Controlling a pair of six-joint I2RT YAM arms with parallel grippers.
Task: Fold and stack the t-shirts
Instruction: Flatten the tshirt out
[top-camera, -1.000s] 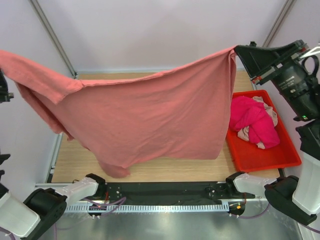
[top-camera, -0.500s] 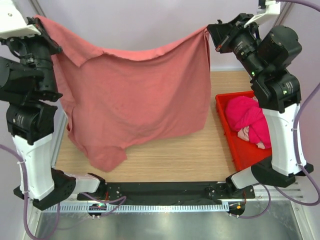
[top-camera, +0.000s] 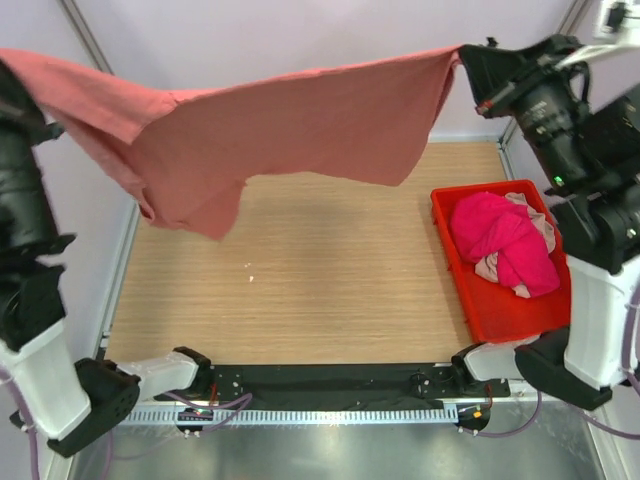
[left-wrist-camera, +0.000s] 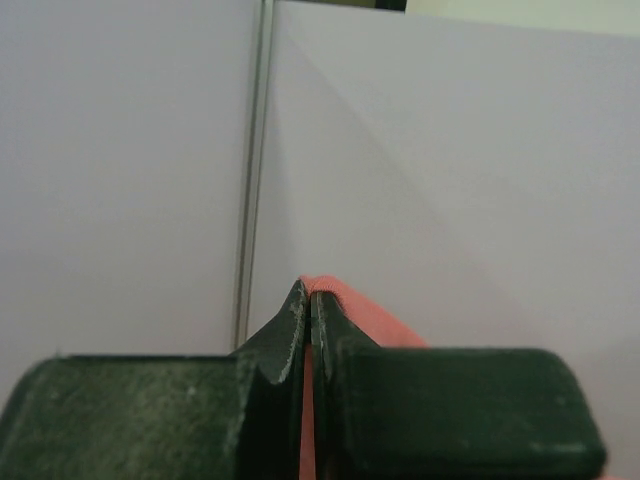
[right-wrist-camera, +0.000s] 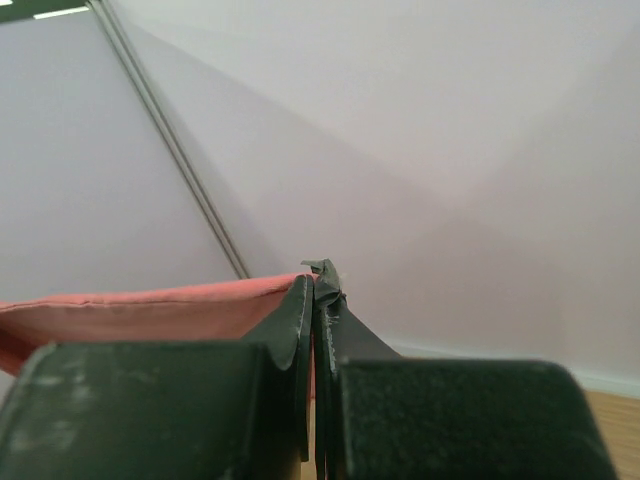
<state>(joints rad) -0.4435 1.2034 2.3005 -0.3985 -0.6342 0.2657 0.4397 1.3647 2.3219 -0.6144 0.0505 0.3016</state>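
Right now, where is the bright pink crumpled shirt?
Top view: the bright magenta cloth t-shirt lies bunched in the rectangular red plastic bin at the wooden table's right side.

Left end effector (left-wrist-camera: 309, 305) pinched on salmon t-shirt (left-wrist-camera: 365, 318) edge.

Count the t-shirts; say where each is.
3: a salmon shirt hangs between the left claw and right claw; a magenta shirt and a pale pink shirt bunched in the red bin. More may hide underneath.
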